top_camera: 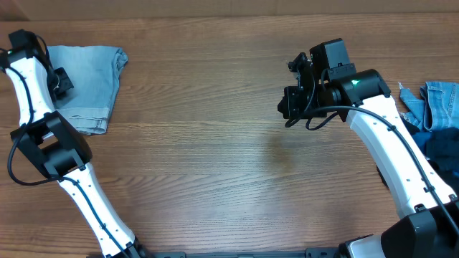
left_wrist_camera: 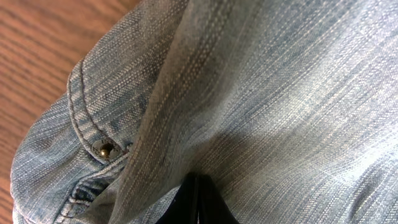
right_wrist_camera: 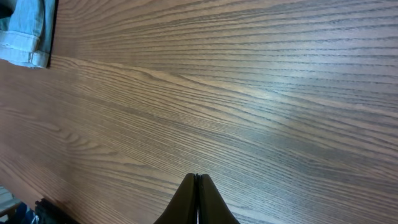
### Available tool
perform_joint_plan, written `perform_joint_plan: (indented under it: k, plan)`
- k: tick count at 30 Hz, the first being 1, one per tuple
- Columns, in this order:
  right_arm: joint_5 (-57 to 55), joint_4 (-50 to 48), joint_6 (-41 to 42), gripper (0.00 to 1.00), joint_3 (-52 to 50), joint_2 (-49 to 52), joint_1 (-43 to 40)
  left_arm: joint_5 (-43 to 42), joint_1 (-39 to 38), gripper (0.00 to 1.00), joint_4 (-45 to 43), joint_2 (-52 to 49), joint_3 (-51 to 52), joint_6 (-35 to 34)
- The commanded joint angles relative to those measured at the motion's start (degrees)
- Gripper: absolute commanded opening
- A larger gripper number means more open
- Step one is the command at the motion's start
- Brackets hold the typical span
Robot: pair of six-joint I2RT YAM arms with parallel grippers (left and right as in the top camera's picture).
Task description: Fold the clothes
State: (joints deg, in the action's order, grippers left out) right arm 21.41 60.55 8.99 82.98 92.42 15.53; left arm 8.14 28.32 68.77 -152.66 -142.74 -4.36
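Your left end effector [left_wrist_camera: 196,198] sits closest in the left wrist view, at 6 o'clock of the picture. Its two black fingers [left_wrist_camera: 183,210] are pressed together with nothing between them. Right behind the tips lie the folded jeans [left_wrist_camera: 280,93], pale blue denim filling almost the whole view. Whether the tips touch the cloth, you cannot tell from here. A stitched seam [left_wrist_camera: 78,106] curves round at 9 o'clock with a brass rivet [left_wrist_camera: 104,149] just inside it, and a wedge of the wooden counter [left_wrist_camera: 37,56] shows beyond at 10 o'clock.

Your right end effector [right_wrist_camera: 198,190] is likewise pressed together and empty, at 6 o'clock of the right wrist view, above bare wood grain. Far off at 10 o'clock of that view you can see a hemmed edge of pale denim [right_wrist_camera: 25,31]; which garment it belongs to is not clear.

From overhead, the folded jeans lie flat at 10 o'clock on the counter, a neat rectangle with one rounded corner, and the left end effector hangs over their left part. The right end effector is at 2 o'clock, over bare wood and well apart from any cloth. At 3 o'clock, by the counter's right edge, lies a loose heap of clothes [top_camera: 439,104]. It is crumpled pale denim with dark fabric [top_camera: 439,147] beside it toward 4 o'clock, partly hidden by the right arm [top_camera: 394,143].
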Motion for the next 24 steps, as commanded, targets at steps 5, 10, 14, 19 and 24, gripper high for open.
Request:
perform_joint_plan:
  k: [5,10,14,19,24]
  plan:
    - [-0.4,-0.4,0.2,0.04,1.0,0.2,0.2,3.0,5.9,0.04,3.0,-3.6,3.8,-2.5]
    - [-0.4,-0.5,0.2,0.04,1.0,0.2,0.2,4.9,7.5,0.04,3.2,-3.6,3.8,-2.5]
    - [-0.4,-0.7,0.2,0.04,1.0,0.2,0.2,-2.6,6.9,0.19,4.7,-3.4,-1.4,-2.3]
    - [2.4,-0.9,0.1,0.04,1.1,0.2,0.2,-9.4,5.0,0.43,14.3,2.8,-19.4,-2.1]
    - [-0.3,-4.3,-0.1,0.04,4.9,-1.3,-0.7,-9.5,-2.3,0.62,20.9,22.0,-25.2,-1.4]
